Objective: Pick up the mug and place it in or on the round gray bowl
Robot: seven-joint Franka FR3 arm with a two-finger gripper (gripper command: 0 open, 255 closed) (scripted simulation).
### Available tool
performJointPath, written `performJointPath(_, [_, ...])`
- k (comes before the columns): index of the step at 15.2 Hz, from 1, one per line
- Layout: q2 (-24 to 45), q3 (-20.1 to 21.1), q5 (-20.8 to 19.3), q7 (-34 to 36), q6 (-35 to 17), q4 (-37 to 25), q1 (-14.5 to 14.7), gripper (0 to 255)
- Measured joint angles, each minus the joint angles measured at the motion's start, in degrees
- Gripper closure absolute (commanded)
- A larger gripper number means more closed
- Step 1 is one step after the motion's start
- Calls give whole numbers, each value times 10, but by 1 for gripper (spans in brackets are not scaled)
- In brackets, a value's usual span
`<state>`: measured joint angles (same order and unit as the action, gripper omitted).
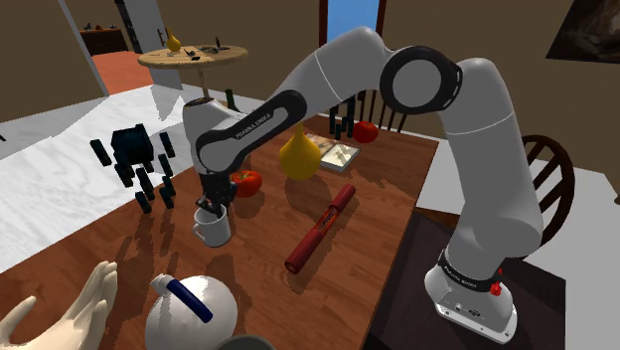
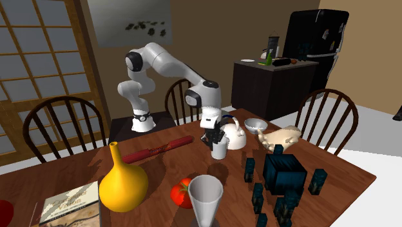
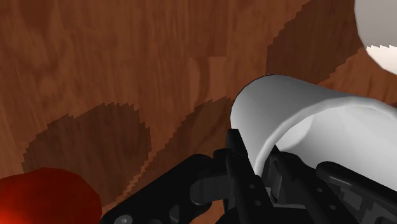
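We see the white mug (image 1: 213,229) near the middle of the wooden desk (image 1: 383,199), close to a tomato (image 1: 245,182). The end effector (image 1: 213,206) comes down on it from above. In the wrist view its two fingers (image 3: 236,159) are closed over the mug's wall at the rim, one outside and one inside. We cannot tell whether the mug's base has left the desk. The light grey bowl (image 2: 256,125) sits beyond a white kettle (image 2: 236,136), apart from the mug. We judge the grasp made; lifting, carrying past the kettle and setting the mug in the bowl remain.
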<state>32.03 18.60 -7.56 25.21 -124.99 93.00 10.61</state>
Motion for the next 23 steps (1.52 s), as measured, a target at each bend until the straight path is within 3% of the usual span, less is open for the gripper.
performJointPath(23, [-58,13,21,-6,147,-91,-3,255])
